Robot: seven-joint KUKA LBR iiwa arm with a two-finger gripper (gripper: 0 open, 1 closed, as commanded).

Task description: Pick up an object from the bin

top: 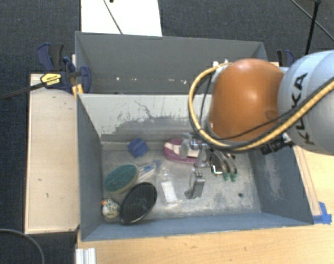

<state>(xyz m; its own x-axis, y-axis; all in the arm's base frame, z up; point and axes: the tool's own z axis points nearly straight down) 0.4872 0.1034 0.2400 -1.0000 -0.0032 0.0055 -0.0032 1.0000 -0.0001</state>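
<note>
**Container:** bin (95,147), grey metal, loose goods on floor.

**Claw** (202,177): low over bin floor, centre-right, under orange cover (244,98) of wrist. Wide or narrow: cannot tell, hardware too cluttered to read. Nothing seen held.

**Nearest goods:**
- (a) Pink-purple item (177,150). Just beside claw, up-left of it, toward back wall. Long axis approx. left-right. Right end hidden behind claw hardware, so touching or apart: cannot tell.
- (b) Clear small bottle (167,190). Near claw, to its left, lying flat. Long axis approx. front-back.

**Judgement:** pick candidates prob. (a) or (b). Both lie left of claw, so next move likely needs a shift left.

**Further left, well apart from claw:**
- Blue block (137,146).
- Green disc (121,177).
- Black disc (138,201), overlapping green disc's front edge.
- Small figure (108,208), front-left corner, too small to identify.

**Hidden:** right-rear bin floor, behind cover and arm.
</note>
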